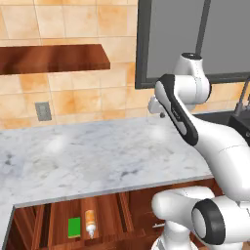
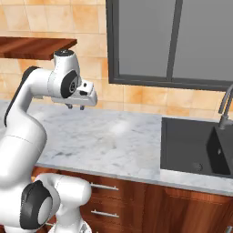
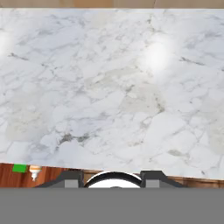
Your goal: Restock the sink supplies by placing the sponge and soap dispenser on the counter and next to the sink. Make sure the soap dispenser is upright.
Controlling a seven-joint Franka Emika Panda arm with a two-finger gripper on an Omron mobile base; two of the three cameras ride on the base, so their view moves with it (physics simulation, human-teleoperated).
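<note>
The green sponge lies flat in an open wooden drawer under the counter, at the lower left. Beside it on the right, the orange soap dispenser lies on its side. My gripper hangs above the middle of the marble counter, pointing down, well above and to the right of the drawer. In the hand view its fingertips stand apart with nothing between them, and the sponge and soap dispenser show at the lower left. The dark sink lies to the right.
A grey faucet rises at the sink's far right. A brown wall shelf hangs over the counter's left part, with a wall socket under it. A dark window sits behind the sink. Closed drawers line the cabinet front.
</note>
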